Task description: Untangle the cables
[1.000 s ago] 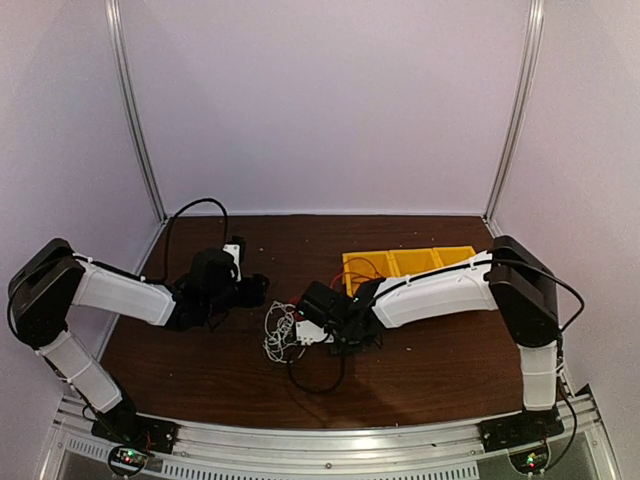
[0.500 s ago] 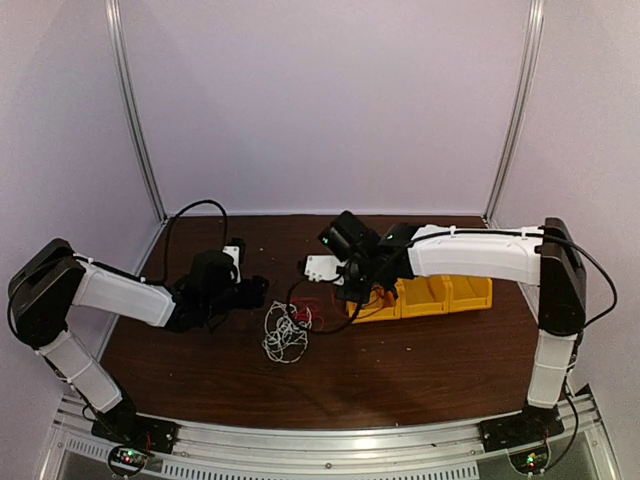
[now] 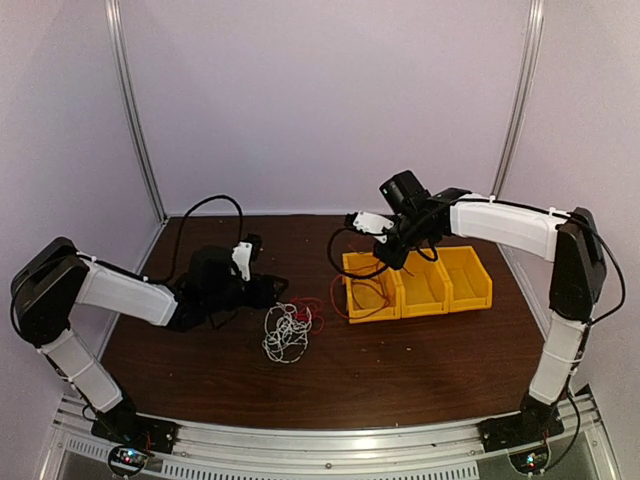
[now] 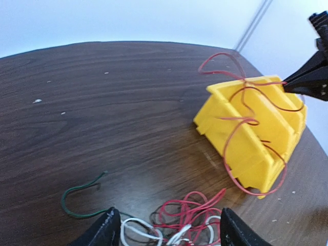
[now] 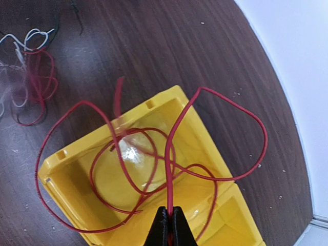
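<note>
Right gripper point(image 5: 169, 214): the jaws are pressed together on the red cable point(image 5: 169, 154); it hangs in the air above the yellow bins point(image 3: 420, 305).
Red cable: from the shut fingertips it spreads in several wide loops over the leftmost compartment. One loop hangs past the outer wall of the bins, and a strand goes down toward the table point(image 3: 400, 370).
Yellow bins: three compartments in one row, standing on the right half of the table. I cannot tell if the red loops touch the floor of the compartment.
Left gripper point(image 4: 167, 225): the jaws stand apart and nothing is held; it is low over the table, on the left side, pointing toward the bins.
Clump point(image 3: 287, 332): it lies on the table just in front of the left gripper, well apart from the right gripper. In the left wrist view it sits between the two open fingertips; contact I cannot tell.
White cable point(image 4: 136, 225): small tangled loops, making most of the clump.
Red part in the clump: some tight red loops are mixed with the white ones.
Dark cable point(image 4: 77, 205): one curved end lies flat on the table beside the clump; it looks dark green in the left wrist view.
</note>
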Robot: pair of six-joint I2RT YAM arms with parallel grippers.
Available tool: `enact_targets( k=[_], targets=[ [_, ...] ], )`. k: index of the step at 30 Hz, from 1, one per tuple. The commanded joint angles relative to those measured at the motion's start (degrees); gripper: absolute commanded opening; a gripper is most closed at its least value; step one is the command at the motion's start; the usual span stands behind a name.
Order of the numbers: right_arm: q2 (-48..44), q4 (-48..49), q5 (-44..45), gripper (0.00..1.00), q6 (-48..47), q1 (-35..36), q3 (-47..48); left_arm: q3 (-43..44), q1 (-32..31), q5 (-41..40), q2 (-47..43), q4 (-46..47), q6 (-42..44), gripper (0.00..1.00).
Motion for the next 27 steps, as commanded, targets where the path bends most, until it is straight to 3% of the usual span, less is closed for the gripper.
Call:
enact_targets(
  k=[1, 7, 18, 27],
  targets=[
    [2.91, -1.88, -13.22, 0.0, 1.37, 0.48, -0.85, 3.79, 0.31, 14.18, 3.57, 8.29, 1.06, 0.67],
    [5.84, -2.74, -17.55, 0.0, 3.03, 1.23, 1.92, 14.02, 0.31, 19.84, 12.5, 4.78, 0.42, 0.66],
    [15.89, -5.27, -11.31, 0.0, 8.34, 0.98, 8.77, 26.46, 0.31, 29.27, 25.37, 0.88, -3.28, 0.65],
    [11.54, -4.91, -11.67, 0.0, 7.91, 1.05, 6.6, 30.58, 0.31, 29.82, 30.49, 0.59, -5.02, 0.64]
  ],
)
